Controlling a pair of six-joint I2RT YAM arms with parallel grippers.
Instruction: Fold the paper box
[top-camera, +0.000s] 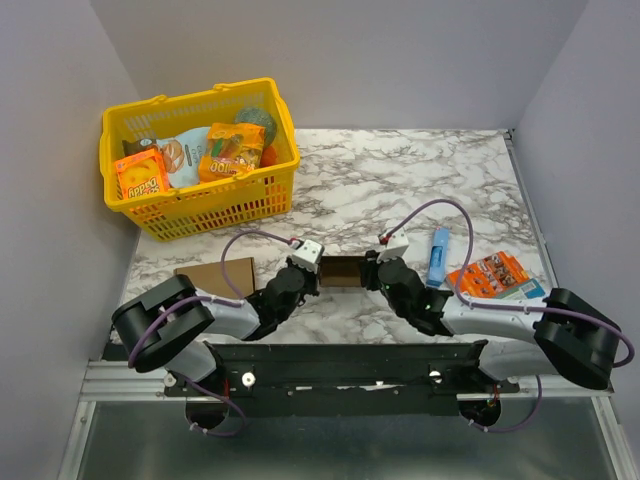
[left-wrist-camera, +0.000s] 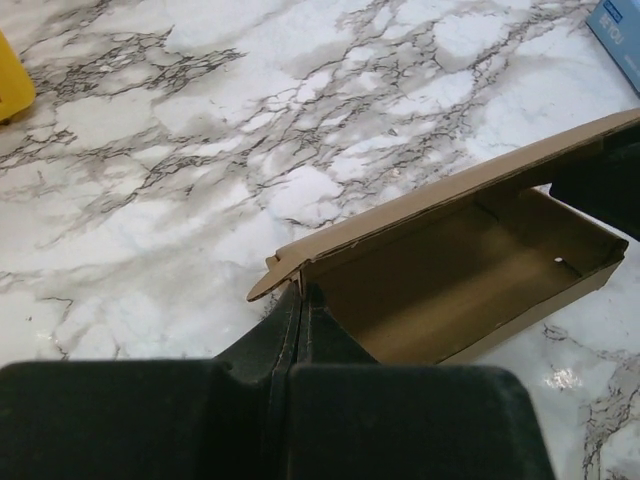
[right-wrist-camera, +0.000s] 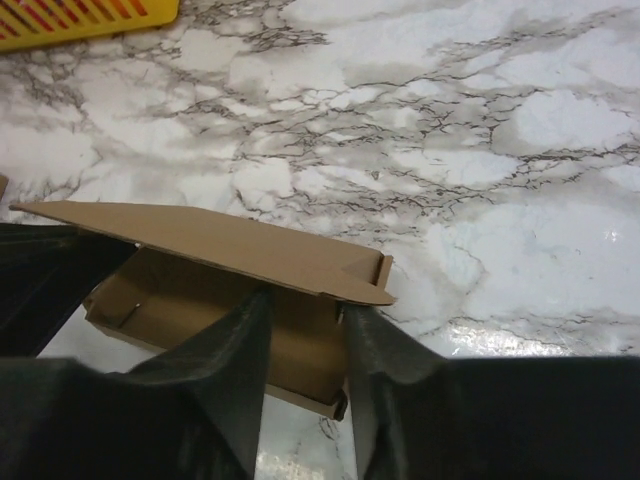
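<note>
Pinching the paper box (left-wrist-camera: 450, 290) at its left end with the closed left hand (left-wrist-camera: 295, 310); straddling the right end with the right hand (right-wrist-camera: 305, 310), fingers parted. Sitting low on the table (top-camera: 400, 180) near the front edge, lid raised. Flanking closely: cardboard sheet (top-camera: 215, 272) left, blue packet (top-camera: 438, 256) right; yellow basket (top-camera: 200, 205) standing close behind to the left.

Bright even light, glare spots on the glossy table (right-wrist-camera: 520, 335), soft shadows

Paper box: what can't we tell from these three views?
- Top external: the paper box is small and hemmed in by the left gripper and right gripper, so its flaps can't be read.
- Left wrist: the near end wall is hidden behind the gripper's fingers. The far end is blocked by the dark right gripper.
- Right wrist: the box's left end is hidden by the left gripper. Whether the fingers touch the wall is unclear.
- Left wrist: the blue pack is cut off by the frame edge.
</note>
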